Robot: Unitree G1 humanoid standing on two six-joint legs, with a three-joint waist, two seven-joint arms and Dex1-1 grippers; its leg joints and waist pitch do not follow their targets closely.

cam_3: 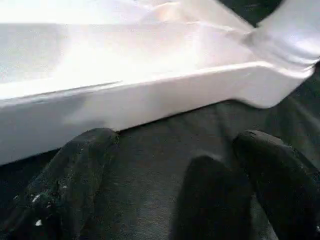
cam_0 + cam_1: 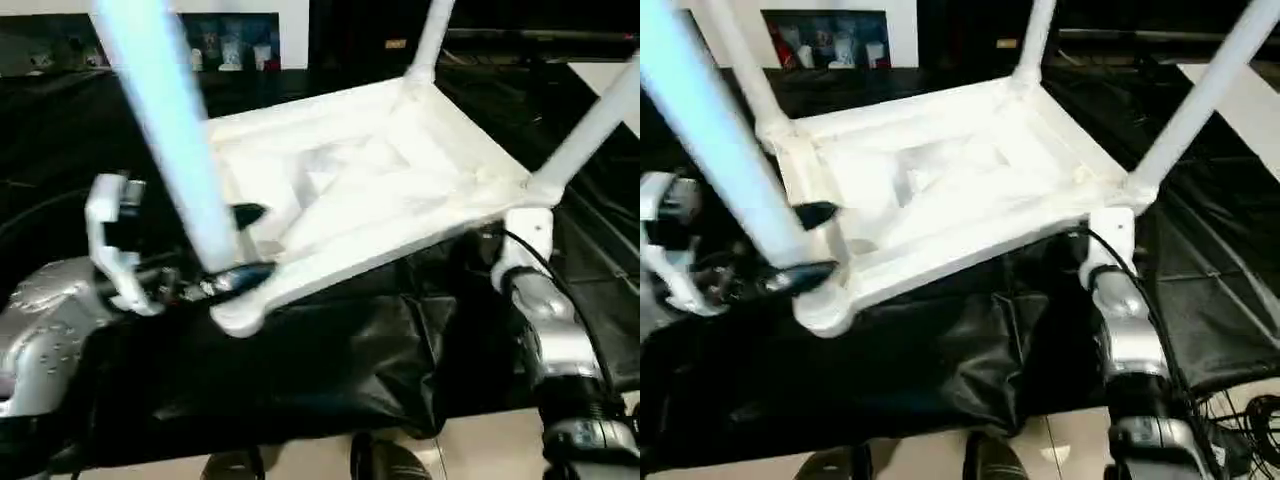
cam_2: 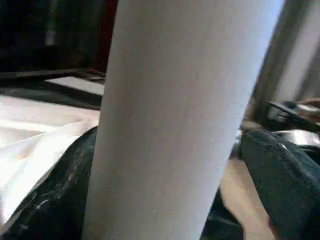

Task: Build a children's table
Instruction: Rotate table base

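Note:
The children's table lies upside down on a black cloth, its white tabletop (image 2: 350,190) showing the ribbed underside. Four white legs stand up from the corner sockets: the near-left leg (image 2: 170,130), a far-left one (image 2: 740,70), a far-right one (image 2: 430,40) and a near-right one (image 2: 600,120). My left gripper (image 2: 240,246) is open, and its black fingers (image 2: 247,213) straddle the near-left leg just above its socket. The leg (image 3: 175,120) rises between them in the left wrist view. My right gripper (image 1: 175,139) is open and empty, low over the cloth by the tabletop's rim (image 1: 150,100) at the near-right corner.
The black cloth (image 2: 330,360) covers the work surface and hangs over its near edge. Pale floor (image 2: 480,450) shows below it. A white panel (image 2: 610,75) stands at the far right, and a shelf with small items (image 2: 230,45) is at the back.

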